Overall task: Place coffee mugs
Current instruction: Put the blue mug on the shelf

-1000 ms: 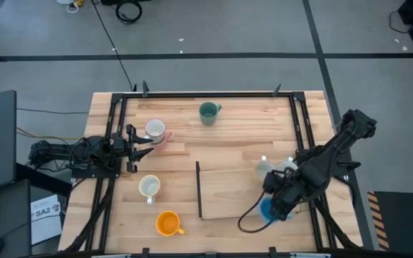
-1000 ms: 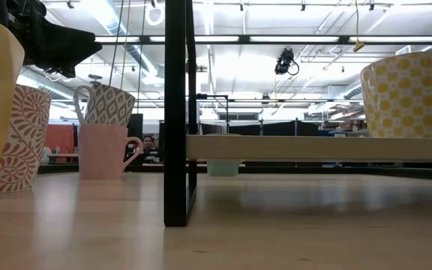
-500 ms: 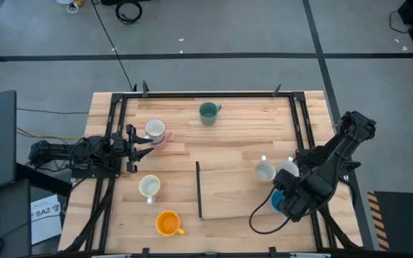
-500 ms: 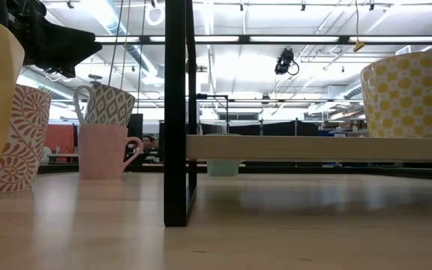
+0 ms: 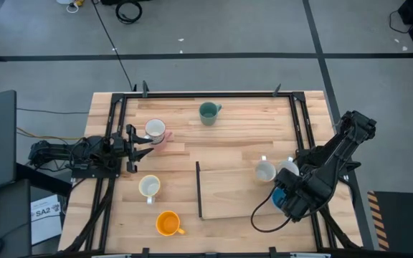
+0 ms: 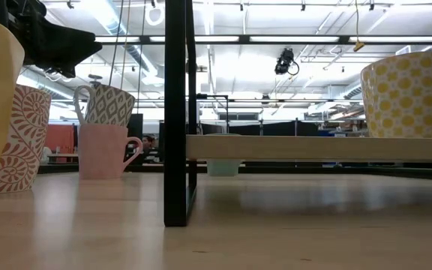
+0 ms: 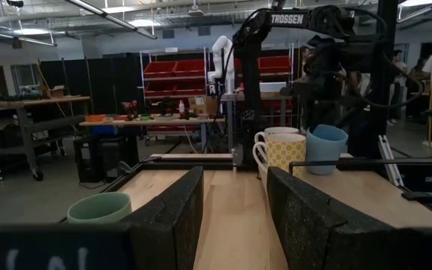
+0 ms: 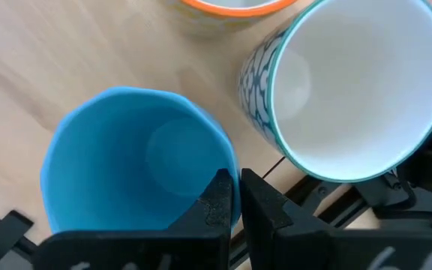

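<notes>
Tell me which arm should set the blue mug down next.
The right. Its gripper is shut on the blue mug, one finger inside the rim, over the raised wooden board beside two mugs already there. The left gripper sits open at the table's far left edge, holding nothing.

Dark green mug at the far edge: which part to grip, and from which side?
Pinch the dark green mug by its rim wall from straight above, opposite the handle: it stands upright, mouth open, handle toward the right arm's side. The left tool is open; the right tool is shut on the blue mug.
</notes>
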### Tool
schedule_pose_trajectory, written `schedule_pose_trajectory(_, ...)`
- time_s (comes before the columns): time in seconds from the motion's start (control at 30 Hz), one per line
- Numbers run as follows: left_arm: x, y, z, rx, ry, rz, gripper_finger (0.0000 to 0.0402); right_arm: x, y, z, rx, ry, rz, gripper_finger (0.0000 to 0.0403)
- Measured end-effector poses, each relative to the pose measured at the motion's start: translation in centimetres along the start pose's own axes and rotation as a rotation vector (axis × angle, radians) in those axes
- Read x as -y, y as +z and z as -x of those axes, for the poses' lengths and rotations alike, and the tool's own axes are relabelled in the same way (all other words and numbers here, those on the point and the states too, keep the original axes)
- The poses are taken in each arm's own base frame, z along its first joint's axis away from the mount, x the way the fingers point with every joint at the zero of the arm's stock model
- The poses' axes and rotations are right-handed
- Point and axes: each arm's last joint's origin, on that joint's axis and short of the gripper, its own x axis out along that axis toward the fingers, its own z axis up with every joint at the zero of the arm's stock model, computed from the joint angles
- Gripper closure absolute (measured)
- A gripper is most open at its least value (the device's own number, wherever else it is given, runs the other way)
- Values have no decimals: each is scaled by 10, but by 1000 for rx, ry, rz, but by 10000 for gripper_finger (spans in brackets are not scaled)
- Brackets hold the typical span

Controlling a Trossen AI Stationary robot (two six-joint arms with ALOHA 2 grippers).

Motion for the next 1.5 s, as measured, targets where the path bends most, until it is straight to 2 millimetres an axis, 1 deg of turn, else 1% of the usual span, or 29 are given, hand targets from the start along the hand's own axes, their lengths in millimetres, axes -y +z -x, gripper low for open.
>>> schedule_pose_trajectory(0.23, 0, 0, 0, 0, 0, 0, 246, 0, 0, 0, -6, -3, -21, 382)
schedule_pose_trajectory(0.5, 0, 0, 0, 0, 0, 0, 246, 0, 0, 0, -6, -4, -18, 367)
schedule_pose_trajectory(1.07, 0, 0, 0, 0, 0, 0, 246, 1, 0, 0, -4, -16, -12, 362)
schedule_pose_trajectory(1.5, 0, 0, 0, 0, 0, 0, 246, 3, 0, 0, 2, -31, -10, 325)
